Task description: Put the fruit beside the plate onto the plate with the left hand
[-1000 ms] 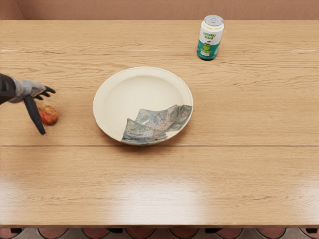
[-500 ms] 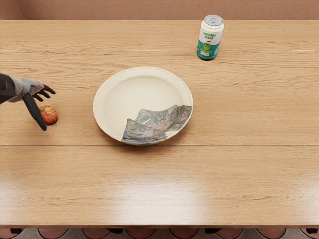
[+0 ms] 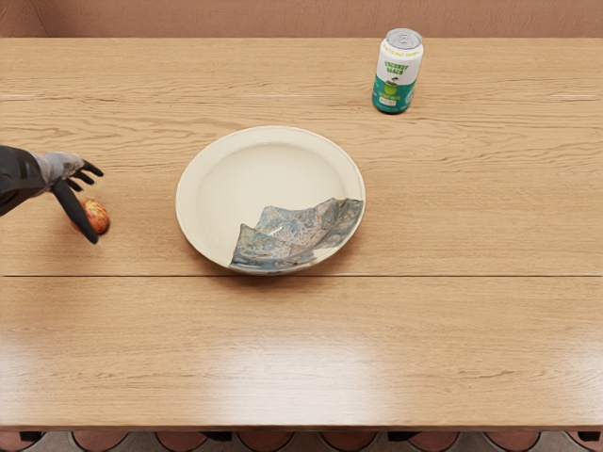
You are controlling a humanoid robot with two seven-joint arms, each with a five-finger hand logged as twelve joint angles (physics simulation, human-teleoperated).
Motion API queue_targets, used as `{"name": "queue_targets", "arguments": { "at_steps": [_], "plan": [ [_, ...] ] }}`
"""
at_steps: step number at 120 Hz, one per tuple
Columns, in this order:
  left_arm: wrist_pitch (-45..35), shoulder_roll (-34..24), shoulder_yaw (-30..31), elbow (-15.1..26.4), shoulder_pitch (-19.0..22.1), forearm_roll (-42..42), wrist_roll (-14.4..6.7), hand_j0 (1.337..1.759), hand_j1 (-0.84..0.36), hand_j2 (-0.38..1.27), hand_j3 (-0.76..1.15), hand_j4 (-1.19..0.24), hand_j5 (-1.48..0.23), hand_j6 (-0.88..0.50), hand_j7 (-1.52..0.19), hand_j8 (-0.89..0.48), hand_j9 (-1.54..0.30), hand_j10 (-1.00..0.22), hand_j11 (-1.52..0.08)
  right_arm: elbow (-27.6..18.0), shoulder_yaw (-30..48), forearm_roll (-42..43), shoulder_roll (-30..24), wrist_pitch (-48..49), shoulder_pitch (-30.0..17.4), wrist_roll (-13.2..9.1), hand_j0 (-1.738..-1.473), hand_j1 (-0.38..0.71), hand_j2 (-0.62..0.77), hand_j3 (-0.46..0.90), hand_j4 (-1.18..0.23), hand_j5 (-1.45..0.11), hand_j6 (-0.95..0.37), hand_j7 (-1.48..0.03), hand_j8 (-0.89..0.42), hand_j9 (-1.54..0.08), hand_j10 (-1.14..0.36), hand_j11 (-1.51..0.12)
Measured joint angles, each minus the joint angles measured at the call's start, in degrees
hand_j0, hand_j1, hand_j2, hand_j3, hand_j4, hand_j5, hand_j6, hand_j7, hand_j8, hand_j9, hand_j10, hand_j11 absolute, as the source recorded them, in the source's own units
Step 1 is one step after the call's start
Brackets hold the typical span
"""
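Left hand (image 3: 68,181) spread, holding nothing, by the fruit (image 3: 99,217) at plate's (image 3: 254,174) 9 o'clock; small, firm, probably rolls, so cage its sides.

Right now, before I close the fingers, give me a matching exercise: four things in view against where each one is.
Things:
1. fruit
2. can
3. crumpled cloth
4. left hand

Places:
a. upright on the far side of the table
b. inside the plate, at its near right rim
c. on the table, left of the plate
d. at the picture's left edge, fingers spread, by the fruit

Pairs: 1-c, 2-a, 3-b, 4-d
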State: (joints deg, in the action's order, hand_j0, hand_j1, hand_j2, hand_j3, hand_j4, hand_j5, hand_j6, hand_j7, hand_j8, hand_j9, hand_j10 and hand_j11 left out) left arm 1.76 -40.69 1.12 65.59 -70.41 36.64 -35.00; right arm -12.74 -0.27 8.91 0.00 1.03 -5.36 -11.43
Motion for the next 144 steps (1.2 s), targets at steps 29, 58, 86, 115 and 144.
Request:
{"name": "queue_targets", "arguments": {
  "at_steps": [29,58,86,115,144],
  "plan": [
    [-3.03,1.67,0.00,0.03,1.59,0.03,0.00,1.658,0.17,0.03,0.00,-0.15,-0.20,-0.16,-0.20,-0.16,-0.20,-0.15,-0.20,0.00,-0.01,0.01,0.00,0.01,0.00,0.00,-1.658,-0.32,0.00,0.00,-0.02,-0.03,-0.02,-0.03,-0.02,-0.03,-0.02,-0.03],
    [-6.38,2.24,0.00,0.14,1.63,0.07,0.00,1.658,0.17,0.03,0.00,-0.15,-0.20,-0.16,-0.20,-0.16,-0.20,-0.15,-0.20,0.00,-0.01,0.00,0.00,0.00,0.00,0.00,-1.658,-0.32,0.00,0.00,-0.02,-0.03,-0.02,-0.03,-0.02,-0.03,-0.02,-0.03],
    [-9.63,2.91,0.03,2.21,3.08,1.13,0.00,1.658,0.16,0.03,0.00,-0.16,-0.21,-0.17,-0.21,-0.17,-0.21,-0.16,-0.21,0.00,0.00,0.00,0.00,0.01,0.00,0.00,-1.658,-0.32,0.00,0.00,-0.02,-0.03,-0.02,-0.03,-0.02,-0.03,-0.02,-0.03],
    [-11.09,0.66,0.09,3.28,3.52,1.53,0.00,1.658,0.15,0.03,0.00,-0.17,-0.21,-0.17,-0.21,-0.17,-0.21,-0.17,-0.21,0.00,-0.01,0.00,0.00,0.00,0.00,0.00,-1.658,-0.32,0.00,0.00,-0.02,-0.03,-0.02,-0.03,-0.02,-0.03,-0.02,-0.03],
    [-11.47,0.18,0.11,3.46,3.67,1.63,0.00,1.658,0.15,0.04,0.00,-0.17,-0.21,-0.17,-0.21,-0.17,-0.21,-0.17,-0.21,0.00,-0.01,0.00,0.00,0.01,0.00,0.00,-1.658,-0.32,0.00,0.00,-0.02,-0.03,-0.02,-0.03,-0.02,-0.03,-0.02,-0.03]
  ]
}}
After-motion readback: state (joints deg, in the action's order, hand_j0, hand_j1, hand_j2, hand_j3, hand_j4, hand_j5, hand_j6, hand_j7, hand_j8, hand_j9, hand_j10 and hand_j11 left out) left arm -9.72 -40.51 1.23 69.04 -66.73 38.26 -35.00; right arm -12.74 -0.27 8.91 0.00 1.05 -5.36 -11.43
